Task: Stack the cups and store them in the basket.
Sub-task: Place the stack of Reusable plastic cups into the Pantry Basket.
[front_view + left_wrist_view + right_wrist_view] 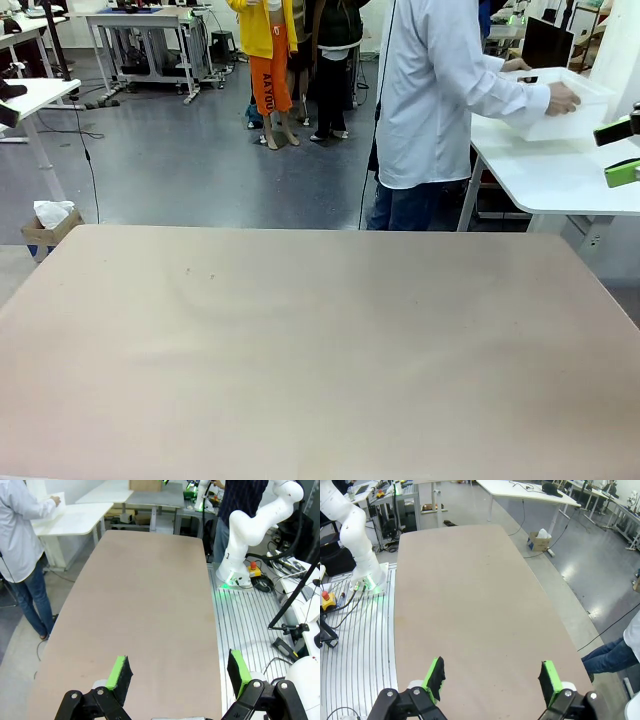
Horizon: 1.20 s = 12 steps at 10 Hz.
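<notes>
A: Front view first. Where is the basket (560,105)?

B: Upper right of the frame, held over a white side table (560,180) beyond the brown table (300,350). A person in a white coat (430,90) has one hand (562,98) on its near wall and the other hand (516,65) at its far rim.

A: Any gripper there?

B: At the right edge, below and just right of the basket, two green pads (622,172) of the right gripper (620,150) stand well apart, holding nothing.

A: Left wrist view?

B: The left gripper (180,672) sits at the bottom, jaws wide and empty over the brown table (150,605). The person (22,545) stands at the upper left; the basket (47,512) is a white shape at their hand, far from the gripper.

A: Right wrist view?

B: The right gripper (492,680) is spread wide and empty at the bottom over the table (470,605).

A: Any readable print?

B: No writing I can read on the basket or the table.
</notes>
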Motion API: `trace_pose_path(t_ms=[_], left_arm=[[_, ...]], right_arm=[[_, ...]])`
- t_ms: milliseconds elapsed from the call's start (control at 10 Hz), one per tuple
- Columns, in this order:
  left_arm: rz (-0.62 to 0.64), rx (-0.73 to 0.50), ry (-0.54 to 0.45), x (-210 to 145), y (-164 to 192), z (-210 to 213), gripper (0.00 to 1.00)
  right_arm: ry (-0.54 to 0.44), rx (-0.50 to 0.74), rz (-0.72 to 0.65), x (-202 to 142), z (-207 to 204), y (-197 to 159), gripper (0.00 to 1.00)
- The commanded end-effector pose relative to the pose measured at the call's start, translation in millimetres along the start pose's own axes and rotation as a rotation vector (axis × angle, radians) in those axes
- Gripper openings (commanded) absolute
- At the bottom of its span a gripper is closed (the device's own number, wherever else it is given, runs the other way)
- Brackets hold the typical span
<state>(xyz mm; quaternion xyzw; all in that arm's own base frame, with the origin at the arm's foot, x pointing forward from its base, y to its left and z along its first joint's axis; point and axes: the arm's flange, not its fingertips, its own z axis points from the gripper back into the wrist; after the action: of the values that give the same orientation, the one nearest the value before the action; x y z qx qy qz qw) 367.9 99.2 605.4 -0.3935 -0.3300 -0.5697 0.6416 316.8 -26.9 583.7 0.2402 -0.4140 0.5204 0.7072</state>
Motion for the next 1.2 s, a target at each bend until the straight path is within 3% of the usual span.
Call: trace_pose_path(t_ms=[0,1100], left_arm=[[0.005,-0.002,-0.012,3.6,-2.0,-0.5,1.00],[0.005,-0.002,-0.012,3.6,-2.0,-0.5,1.00]], right_arm=[[-0.019,0.001,0.000,2.6,-0.2,-2.0,1.00],[-0.019,0.001,0.000,2.6,-0.2,-2.0,1.00]])
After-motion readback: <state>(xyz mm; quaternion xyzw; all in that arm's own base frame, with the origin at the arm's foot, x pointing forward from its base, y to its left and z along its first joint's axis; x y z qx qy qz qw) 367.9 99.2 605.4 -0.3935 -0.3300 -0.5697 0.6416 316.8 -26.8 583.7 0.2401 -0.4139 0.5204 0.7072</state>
